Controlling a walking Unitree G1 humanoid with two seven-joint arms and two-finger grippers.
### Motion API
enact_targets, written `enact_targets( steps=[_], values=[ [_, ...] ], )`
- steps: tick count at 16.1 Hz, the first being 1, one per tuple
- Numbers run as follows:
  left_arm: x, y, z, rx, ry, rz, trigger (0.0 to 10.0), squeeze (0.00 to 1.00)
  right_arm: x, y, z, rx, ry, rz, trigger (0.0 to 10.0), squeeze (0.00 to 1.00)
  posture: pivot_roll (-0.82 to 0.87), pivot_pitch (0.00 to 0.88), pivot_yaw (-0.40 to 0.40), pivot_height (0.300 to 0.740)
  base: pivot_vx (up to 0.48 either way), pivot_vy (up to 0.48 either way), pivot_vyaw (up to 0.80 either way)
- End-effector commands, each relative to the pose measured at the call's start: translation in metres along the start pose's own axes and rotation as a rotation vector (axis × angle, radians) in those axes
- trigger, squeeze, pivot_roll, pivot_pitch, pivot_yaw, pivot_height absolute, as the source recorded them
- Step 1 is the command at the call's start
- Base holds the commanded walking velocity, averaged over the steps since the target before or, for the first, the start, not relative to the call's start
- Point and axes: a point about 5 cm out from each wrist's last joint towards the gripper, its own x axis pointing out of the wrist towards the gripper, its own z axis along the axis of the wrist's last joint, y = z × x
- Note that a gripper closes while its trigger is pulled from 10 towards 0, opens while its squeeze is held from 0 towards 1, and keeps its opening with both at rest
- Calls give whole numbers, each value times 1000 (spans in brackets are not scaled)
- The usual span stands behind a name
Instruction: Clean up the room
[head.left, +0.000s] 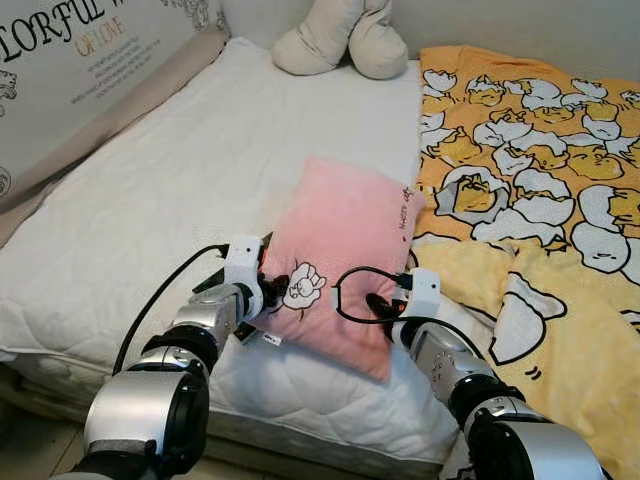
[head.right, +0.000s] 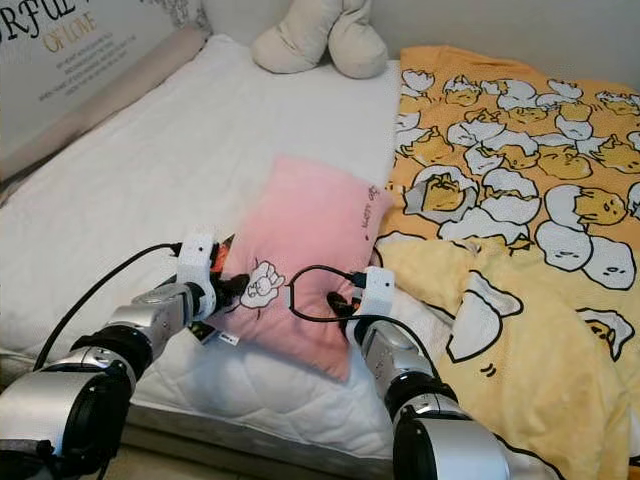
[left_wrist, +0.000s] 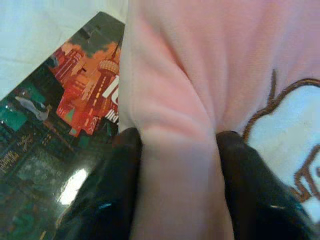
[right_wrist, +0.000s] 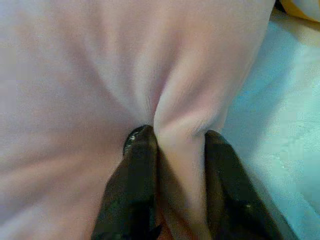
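While the left gripper (left_wrist: 175, 145) pinches a fold at the soft pink square pillow's (head.left: 340, 235) near left edge, beside a glossy printed book (left_wrist: 55, 150) on the white quilted mattress (head.left: 170, 180), the right gripper (right_wrist: 177, 140) clamps its near right corner.

"ORFUL" and "OF LOVE" (partly cropped) on headboard (head.left: 90, 70)

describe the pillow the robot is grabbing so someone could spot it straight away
On the white mattress, just left of the yellow duck-print blanket, lies the pink pillow. The left gripper and right gripper pinch its left and right edges. Unlike the beige cushion, it is pink with a white hand emblem.
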Motion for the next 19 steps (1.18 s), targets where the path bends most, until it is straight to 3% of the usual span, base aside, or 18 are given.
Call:
enact_targets(
  steps=[1, 2, 5, 8, 12, 14, 15, 17, 18, 19],
  values=[
    [2, -6, -6, 36, 38, -16, 0, 0, -3, -9, -9, 16, 34, -45, 0, 0, 101, 49, 23, 740, 0, 0, 0],
    [5, -15, -9, 22, 36, -43, 0, 0, -6, -14, -17, 20, 47, -66, 0, 0, 103, 42, 29, 740, 0, 0, 0],
    [6, -21, -10, 41, 8, -47, 0, 0, -7, -16, -22, 30, 58, -85, 0, 0, 108, 28, 29, 740, 0, 0, 0],
    [7, -26, -11, -38, -23, -61, 0, 0, -10, -20, -31, 8, 86, -106, 0, 0, 97, 7, 27, 740, 0, 0, 0],
    [9, -33, -21, -73, -14, -79, 0, 0, -13, -28, -34, 80, 84, -130, 0, 0, 88, 0, 23, 740, 0, 0, 0],
    [10, -37, -3, -89, -87, -105, 0, 0, -10, -27, -10, 65, 0, -112, 0, 0, 102, 0, 18, 740, 0, 0, 0],
    [9, -37, 16, -49, -155, -118, 0, 0, -8, -25, 11, 14, -72, -88, 0, 0, 107, 0, 19, 740, 0, 0, 0],
    [7, -39, 39, 0, -224, -139, 0, 0, -7, -20, 33, -100, -148, -51, 0, 0, 111, 0, 21, 740, 0, 0, 0],
    [3, -39, 68, 69, -299, -136, 0, 0, -8, -14, 62, -161, -252, -23, 0, 0, 120, 0, 18, 740, 0, 0, 0],
    [0, -39, 80, 75, -341, -146, 0, 0, -9, -11, 76, -167, -300, -12, 0, 0, 122, 0, 19, 740, 0, 0, 0]
  ],
)
